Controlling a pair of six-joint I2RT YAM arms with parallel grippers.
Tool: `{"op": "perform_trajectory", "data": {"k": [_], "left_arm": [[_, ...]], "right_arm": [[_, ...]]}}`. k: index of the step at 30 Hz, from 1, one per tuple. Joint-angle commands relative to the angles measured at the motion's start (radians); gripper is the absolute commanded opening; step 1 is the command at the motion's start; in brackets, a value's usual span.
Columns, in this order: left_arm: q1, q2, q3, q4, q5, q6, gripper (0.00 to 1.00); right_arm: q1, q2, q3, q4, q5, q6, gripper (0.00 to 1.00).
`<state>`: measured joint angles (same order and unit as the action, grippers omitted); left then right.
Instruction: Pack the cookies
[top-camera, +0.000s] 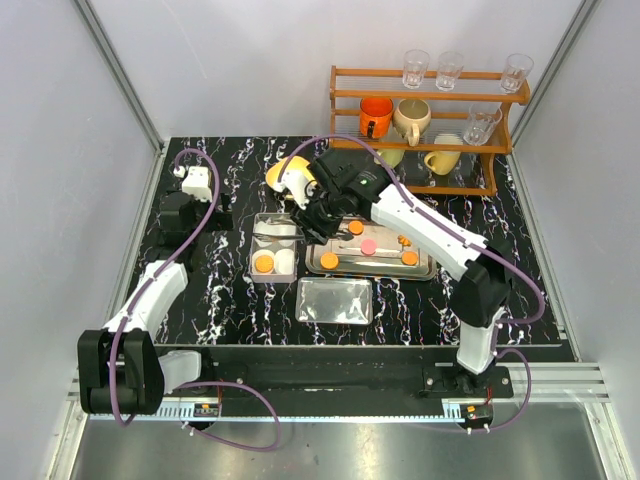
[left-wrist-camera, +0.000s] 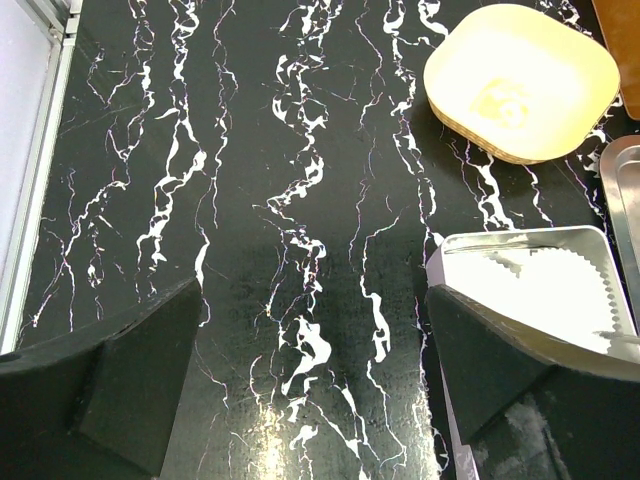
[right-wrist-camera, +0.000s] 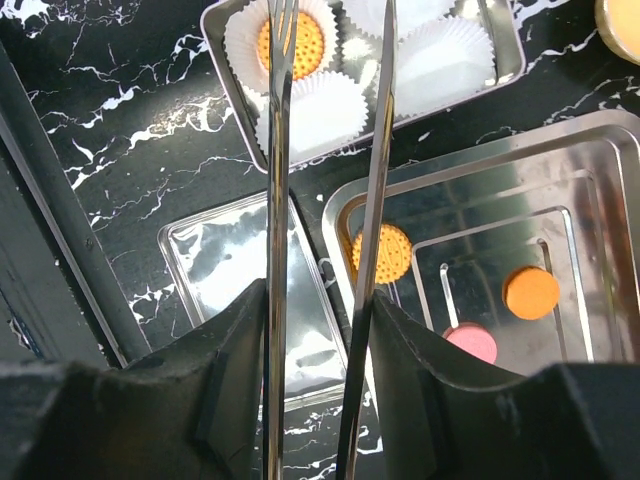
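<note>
Several cookies lie on the steel tray (top-camera: 385, 266): orange ones (top-camera: 329, 260) and a pink one (top-camera: 369, 246). The right wrist view shows a dotted orange cookie (right-wrist-camera: 398, 252), a plain orange one (right-wrist-camera: 531, 292) and the pink one (right-wrist-camera: 470, 342). One orange cookie (right-wrist-camera: 300, 45) sits in a white paper cup inside the small tin (right-wrist-camera: 228, 92). My right gripper (right-wrist-camera: 318, 320) is partly closed on metal tongs (right-wrist-camera: 375, 200), whose tips hang slightly apart and empty over the tin's cups. My left gripper (left-wrist-camera: 315, 380) is open over bare table, just left of the tin (left-wrist-camera: 520, 260).
The tin's flat lid (top-camera: 335, 300) lies in front of the tray. A yellow bowl (left-wrist-camera: 520, 80) sits behind the tin. A wooden rack (top-camera: 430, 120) with mugs and glasses stands at the back right. Grey walls close both sides.
</note>
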<state>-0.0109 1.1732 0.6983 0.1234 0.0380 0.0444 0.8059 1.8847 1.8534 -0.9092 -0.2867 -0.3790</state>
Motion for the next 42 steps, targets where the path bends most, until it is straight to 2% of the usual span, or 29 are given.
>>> {"op": "perform_trajectory", "data": {"k": [1, 17, 28, 42], "left_arm": [[0.006, -0.033, 0.007, 0.050, 0.017, 0.008, 0.99], [0.006, -0.035, 0.000, 0.053, 0.034, -0.001, 0.99], [0.006, -0.038, -0.002, 0.048, 0.042, 0.002, 0.99], [0.006, -0.027, -0.005, 0.051, 0.043, 0.008, 0.99]], "right_arm": [[-0.008, -0.085, -0.031, 0.029, 0.078, 0.028, 0.48], [-0.263, -0.294, -0.285, 0.082, 0.096, 0.049, 0.50], [-0.396, -0.283, -0.402, 0.139, 0.046, 0.029, 0.53], [-0.459, -0.219, -0.461, 0.171, 0.000, 0.015, 0.56]]}}
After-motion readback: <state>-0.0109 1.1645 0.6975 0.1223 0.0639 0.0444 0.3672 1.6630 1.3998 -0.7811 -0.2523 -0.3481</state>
